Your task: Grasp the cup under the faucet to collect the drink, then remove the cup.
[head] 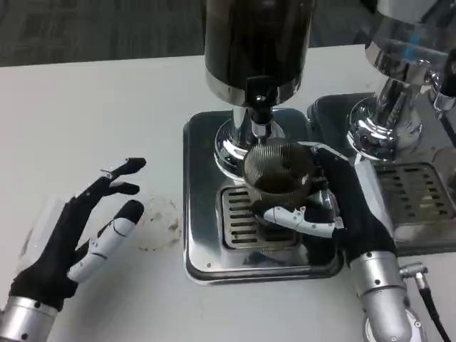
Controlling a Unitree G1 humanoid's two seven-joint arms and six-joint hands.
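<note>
Cup (276, 173) base hidden — right robot hand (335, 206) grips.

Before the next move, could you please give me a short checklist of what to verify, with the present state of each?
1. Right hand grips the cup: ok.
2. Cup under the faucet: ok.
3. Cup over the drip tray: ok.
4. Cup upright: ok.
5. Drink level in the cup: cannot tell; the inside looks dark.
6. Left hand away from the tray, above the table, holding nothing: ok.
</note>
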